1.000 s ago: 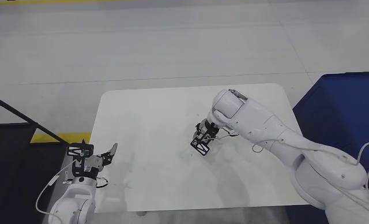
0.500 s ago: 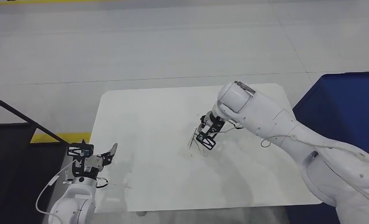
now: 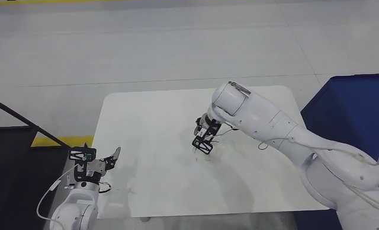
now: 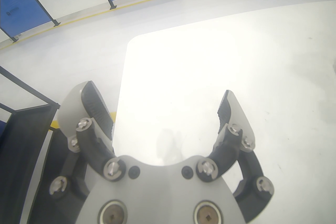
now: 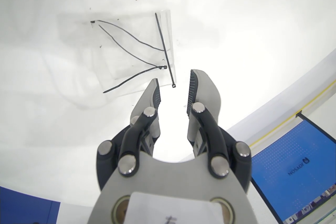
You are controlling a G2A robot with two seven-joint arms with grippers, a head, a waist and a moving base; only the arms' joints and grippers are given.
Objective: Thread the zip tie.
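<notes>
Right gripper (image 5: 174, 77) hangs over the middle of the white rounded-corner table (image 3: 148, 111), pointed down, jaws parted, nothing between them. I read this as a line-up for a pick. The small square head (image 5: 173, 86) of the straight thin black plastic zip tie (image 5: 164, 49) sits just beyond the gap between the fingertips in the right wrist view. A drop would, I judge, put the pads either side of that end. In the top view the tool is well above the surface, not touching it.

Left gripper (image 4: 157, 88) is well apart, at the near corner of the table, fingers spread wide, empty. My guess is that it is placed to take the other end once the tie is lifted, since threading needs tail and head held separately.

The tie itself is a very thin flat strip lying straight on a clear plastic sheet (image 5: 78, 30), which rests flat on the table near its centre. The tie runs along one edge of the sheet, with its head at the corner nearest the gripper. It looks unthreaded: the tail lies free, far from the head.

On the same sheet are bent black ties (image 5: 164, 67), meeting the straight one partway along. The count is unclear, and I cannot tell whether any passes through its own head.

Handling judgement: thin, springy and low on slick plastic, so likely to skid rather than lift.
</notes>
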